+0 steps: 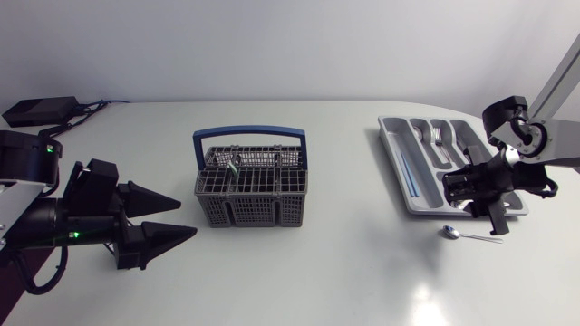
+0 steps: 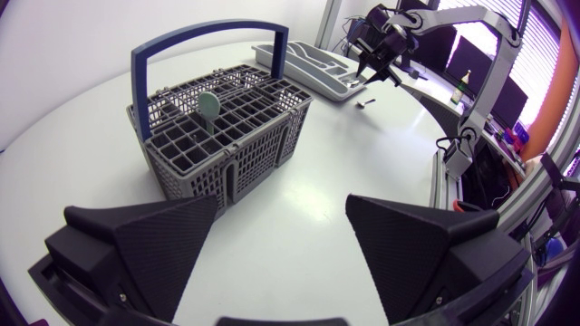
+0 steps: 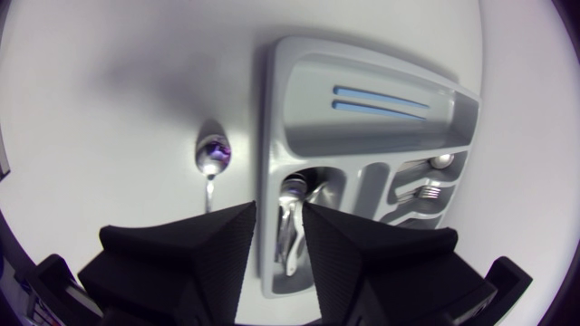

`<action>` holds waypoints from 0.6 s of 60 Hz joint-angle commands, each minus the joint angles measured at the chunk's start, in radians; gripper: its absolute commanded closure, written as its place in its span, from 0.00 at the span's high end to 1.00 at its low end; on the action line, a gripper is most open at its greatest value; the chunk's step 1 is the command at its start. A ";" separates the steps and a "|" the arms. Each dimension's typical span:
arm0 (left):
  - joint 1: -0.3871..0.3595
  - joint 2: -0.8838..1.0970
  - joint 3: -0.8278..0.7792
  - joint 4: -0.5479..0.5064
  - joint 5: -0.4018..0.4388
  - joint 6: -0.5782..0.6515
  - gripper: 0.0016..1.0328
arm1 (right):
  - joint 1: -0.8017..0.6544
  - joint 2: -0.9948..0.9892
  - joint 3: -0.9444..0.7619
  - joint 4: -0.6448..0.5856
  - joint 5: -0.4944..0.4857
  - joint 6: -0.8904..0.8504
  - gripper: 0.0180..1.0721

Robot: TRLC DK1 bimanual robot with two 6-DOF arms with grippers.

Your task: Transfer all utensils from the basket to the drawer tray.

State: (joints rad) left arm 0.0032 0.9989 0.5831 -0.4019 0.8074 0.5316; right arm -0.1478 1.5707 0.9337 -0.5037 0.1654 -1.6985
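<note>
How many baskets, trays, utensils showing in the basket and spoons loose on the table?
Basket: 1
Drawer tray: 1
Utensil showing in basket: 1
Spoon loose on table: 1
Total: 4

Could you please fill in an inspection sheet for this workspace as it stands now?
Surface: white table, smooth and glossy.
Job's things: grey basket with a blue handle stands mid-table, one utensil upright in it; tray holds cutlery; one spoon lies on the table beside the tray.
Clutter: nothing seen.
Grippers: left gripper has its jaws open and empty, beside the basket; right gripper is above the tray's end, grip unclear.
Cables: black box with leads at the table's far left edge.
Surroundings: monitors, a bottle and a metal frame beyond the table.
</note>
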 commanded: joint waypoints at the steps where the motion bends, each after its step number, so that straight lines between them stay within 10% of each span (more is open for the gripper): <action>1: -0.006 -0.009 -0.028 -0.006 0.007 -0.004 0.96 | -0.039 0.000 0.031 -0.072 -0.041 0.036 0.55; 36: -0.009 -0.002 -0.046 0.006 0.007 0.001 0.96 | -0.194 0.221 0.128 -0.242 -0.211 0.025 0.55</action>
State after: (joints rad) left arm 0.0032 0.9993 0.5682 -0.3981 0.8074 0.5320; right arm -0.3359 1.7519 1.0485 -0.7334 -0.0345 -1.6787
